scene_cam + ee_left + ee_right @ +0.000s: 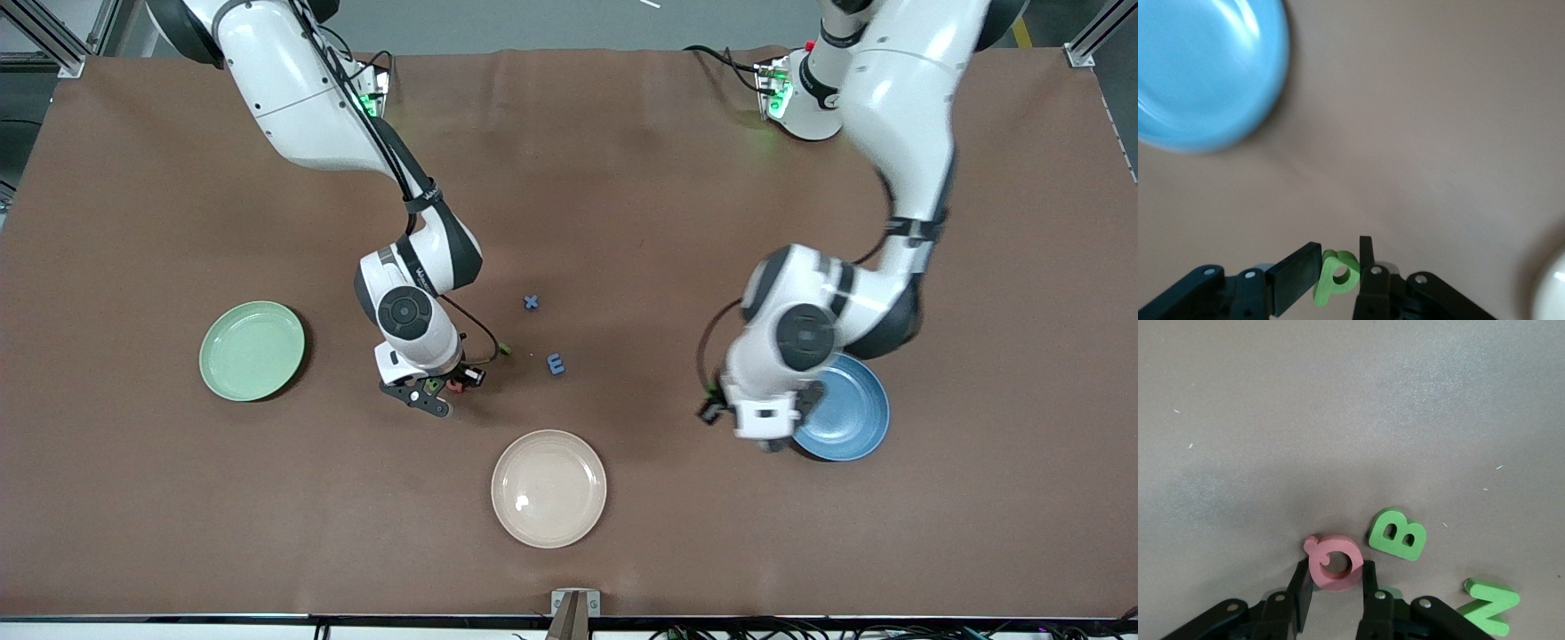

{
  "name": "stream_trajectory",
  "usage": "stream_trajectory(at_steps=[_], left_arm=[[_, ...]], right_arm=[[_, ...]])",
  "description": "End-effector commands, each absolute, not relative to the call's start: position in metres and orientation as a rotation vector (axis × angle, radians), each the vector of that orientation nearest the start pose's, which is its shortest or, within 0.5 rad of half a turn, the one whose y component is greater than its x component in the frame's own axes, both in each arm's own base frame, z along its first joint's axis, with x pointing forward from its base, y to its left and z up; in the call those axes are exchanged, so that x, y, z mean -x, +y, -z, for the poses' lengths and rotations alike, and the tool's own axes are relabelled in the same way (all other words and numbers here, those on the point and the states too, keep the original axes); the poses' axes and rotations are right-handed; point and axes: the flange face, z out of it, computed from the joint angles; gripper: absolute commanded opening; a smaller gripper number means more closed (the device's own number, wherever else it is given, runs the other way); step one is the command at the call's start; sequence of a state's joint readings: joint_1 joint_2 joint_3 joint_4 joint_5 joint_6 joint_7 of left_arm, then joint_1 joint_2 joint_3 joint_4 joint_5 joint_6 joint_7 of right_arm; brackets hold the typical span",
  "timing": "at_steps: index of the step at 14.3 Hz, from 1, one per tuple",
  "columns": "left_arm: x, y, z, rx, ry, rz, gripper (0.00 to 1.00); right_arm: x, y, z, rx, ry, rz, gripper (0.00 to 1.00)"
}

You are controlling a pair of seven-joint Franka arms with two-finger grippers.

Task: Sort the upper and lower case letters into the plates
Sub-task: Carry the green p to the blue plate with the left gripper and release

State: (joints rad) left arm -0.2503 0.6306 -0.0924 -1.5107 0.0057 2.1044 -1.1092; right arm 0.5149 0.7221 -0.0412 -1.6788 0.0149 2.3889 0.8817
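Observation:
My right gripper (1335, 583) is down at the table, shut on a pink-red ring-shaped letter (1335, 561) that lies on the brown surface. A green B (1398, 535) and a green N (1488, 605) lie just beside it. In the front view this gripper (444, 388) is between the mint green plate (252, 350) and the blue letters x (532, 302) and E (556, 364). My left gripper (1340, 270) is shut on a green p-shaped letter (1337, 279) and is held up in the air beside the blue plate (1198, 67). In the front view, that plate (845, 409) is partly covered by the left hand (766, 437).
A cream plate (548, 488) lies nearer the front camera, between the two arms, and its rim (1553, 287) shows in the left wrist view. A small green piece (504, 349) lies beside the right hand's cable.

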Motion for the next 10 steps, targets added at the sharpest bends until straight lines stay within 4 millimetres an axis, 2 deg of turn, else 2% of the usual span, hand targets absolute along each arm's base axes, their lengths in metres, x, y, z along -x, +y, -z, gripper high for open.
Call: stream_trajectory(at_steps=[1,2,4,5,6,7,9,10], left_arm=[[-0.657,-0.145,-0.27,2.926,-1.136,-0.146,0.02],[-0.662,-0.114,-0.254,2.927,-1.143,-0.14,0.03],[-0.658,-0.085,-0.226,2.966,-1.11,-0.089,0.07],[-0.658,-0.076,-0.215,2.966,-1.13,-0.073,0.21],[-0.658,-0.076,-0.208,2.965,-1.131,-0.08,0.54],[-0.659,-0.075,-0.21,2.962,-1.14,-0.075,1.0],[-0.659,-0.083,-0.226,2.962,-1.143,-0.069,1.0],[-0.657,-0.092,-0.235,2.96,-1.138,-0.08,1.0]], right_arm=[[-0.601,0.314,-0.174,3.108,0.645,0.015,0.23],[-0.602,0.314,-0.176,3.104,0.649,0.018,0.22],[-0.606,0.31,-0.185,3.1,0.649,0.022,0.2],[-0.609,0.308,-0.194,3.095,0.646,0.03,0.17],[-0.611,0.308,-0.207,3.093,0.646,0.033,0.17],[-0.61,0.305,-0.218,3.103,0.652,0.008,0.17],[-0.613,0.3,-0.256,3.092,0.656,0.025,0.16],[-0.616,0.282,-0.279,3.11,0.615,0.001,0.16]])
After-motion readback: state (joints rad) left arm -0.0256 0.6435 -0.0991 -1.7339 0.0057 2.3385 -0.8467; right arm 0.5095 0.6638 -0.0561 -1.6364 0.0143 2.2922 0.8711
